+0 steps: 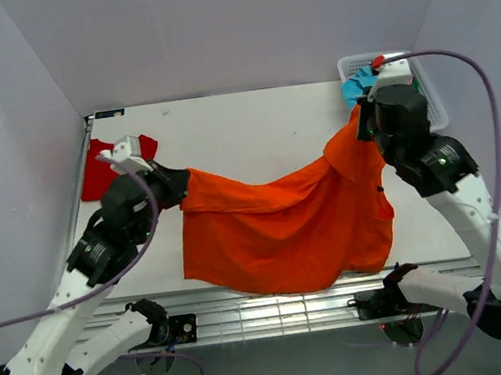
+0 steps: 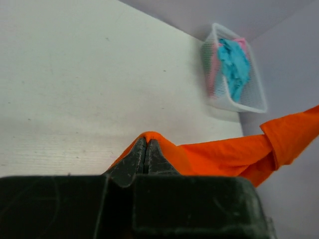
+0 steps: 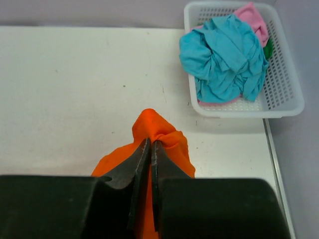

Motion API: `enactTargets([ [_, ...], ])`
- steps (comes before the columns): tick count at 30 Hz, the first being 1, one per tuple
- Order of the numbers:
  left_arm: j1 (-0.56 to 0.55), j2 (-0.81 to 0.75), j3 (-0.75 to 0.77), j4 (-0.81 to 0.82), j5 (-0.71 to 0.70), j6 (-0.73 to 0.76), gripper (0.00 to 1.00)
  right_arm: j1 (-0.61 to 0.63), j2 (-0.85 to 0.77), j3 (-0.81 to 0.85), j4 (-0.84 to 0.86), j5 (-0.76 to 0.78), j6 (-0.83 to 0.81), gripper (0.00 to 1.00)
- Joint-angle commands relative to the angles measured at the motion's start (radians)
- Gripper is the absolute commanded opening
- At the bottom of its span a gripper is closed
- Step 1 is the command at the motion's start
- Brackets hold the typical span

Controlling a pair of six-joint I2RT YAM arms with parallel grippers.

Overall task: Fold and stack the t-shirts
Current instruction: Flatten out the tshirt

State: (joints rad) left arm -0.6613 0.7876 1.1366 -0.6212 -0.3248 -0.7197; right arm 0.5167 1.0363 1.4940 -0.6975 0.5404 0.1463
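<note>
Right now my left claw is pressed together on a bunched corner of the orange t-shirt, and my right claw pinches another bunch of it over on the right. Between the two the cloth hangs stretched and sagging, its lower hem reaching the near edge of the worktop. The red t-shirt lies at the far left of the worktop. In the white basket at the far right corner sit a crumpled teal t-shirt and a pink t-shirt.
</note>
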Motion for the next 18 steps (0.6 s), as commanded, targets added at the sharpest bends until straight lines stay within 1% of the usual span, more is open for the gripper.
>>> enactTargets([
  [1, 0.006, 0.139, -0.099, 0.155, -0.15, 0.051, 0.0, -0.018, 0.092, -0.057, 0.26, 0.03, -0.033, 0.08],
  [2, 0.011, 0.174, -0.116, 0.185, -0.161, 0.074, 0.0, -0.044, 0.125, -0.086, 0.294, 0.012, -0.039, 0.08],
  [3, 0.035, 0.258, -0.133, 0.239, -0.161, 0.083, 0.0, -0.059, 0.157, -0.093, 0.318, -0.031, -0.039, 0.08],
  [4, 0.049, 0.3, -0.142, 0.265, -0.168, 0.089, 0.0, -0.073, 0.229, -0.109, 0.376, -0.046, -0.039, 0.08],
  [5, 0.084, 0.343, -0.152, 0.322, -0.174, 0.101, 0.0, -0.099, 0.266, -0.112, 0.403, -0.06, -0.039, 0.08],
  [6, 0.104, 0.384, -0.173, 0.352, -0.178, 0.103, 0.01, -0.109, 0.303, -0.112, 0.426, -0.08, -0.04, 0.08],
  [7, 0.129, 0.466, -0.184, 0.383, -0.18, 0.109, 0.05, -0.119, 0.377, -0.112, 0.475, -0.088, -0.042, 0.08],
  [8, 0.168, 0.508, -0.195, 0.441, -0.186, 0.112, 0.07, -0.135, 0.416, -0.106, 0.498, -0.097, -0.045, 0.08],
  [9, 0.189, 0.547, -0.205, 0.468, -0.201, 0.114, 0.09, -0.139, 0.492, -0.097, 0.513, -0.103, -0.044, 0.08],
  [10, 0.209, 0.615, -0.209, 0.489, -0.21, 0.114, 0.18, -0.144, 0.53, -0.086, 0.527, -0.114, -0.048, 0.08],
  [11, 0.227, 0.642, -0.209, 0.536, -0.226, 0.117, 0.27, -0.15, 0.568, -0.052, 0.545, -0.122, -0.06, 0.18],
  [12, 0.232, 0.665, -0.21, 0.567, -0.241, 0.14, 0.39, -0.152, 0.605, -0.032, 0.544, -0.122, -0.062, 0.25],
  [13, 0.236, 0.699, -0.206, 0.593, -0.259, 0.155, 0.64, -0.159, 0.672, -0.015, 0.546, -0.129, -0.066, 0.35],
  [14, 0.242, 0.714, -0.193, 0.613, -0.269, 0.169, 0.79, -0.162, 0.703, 0.004, 0.546, -0.131, -0.068, 0.46],
  [15, 0.244, 0.729, -0.175, 0.614, -0.279, 0.18, 0.89, -0.165, 0.726, 0.037, 0.546, -0.125, -0.071, 0.48],
  [16, 0.244, 0.746, -0.149, 0.614, -0.292, 0.184, 0.95, -0.168, 0.754, 0.046, 0.547, -0.125, -0.076, 0.5],
  [17, 0.244, 0.765, -0.1, 0.604, -0.306, 0.189, 0.98, -0.172, 0.758, 0.051, 0.55, -0.125, -0.08, 0.53],
  [18, 0.244, 0.768, -0.078, 0.6, -0.307, 0.195, 0.98, -0.172, 0.757, 0.058, 0.556, -0.123, -0.097, 0.54],
])
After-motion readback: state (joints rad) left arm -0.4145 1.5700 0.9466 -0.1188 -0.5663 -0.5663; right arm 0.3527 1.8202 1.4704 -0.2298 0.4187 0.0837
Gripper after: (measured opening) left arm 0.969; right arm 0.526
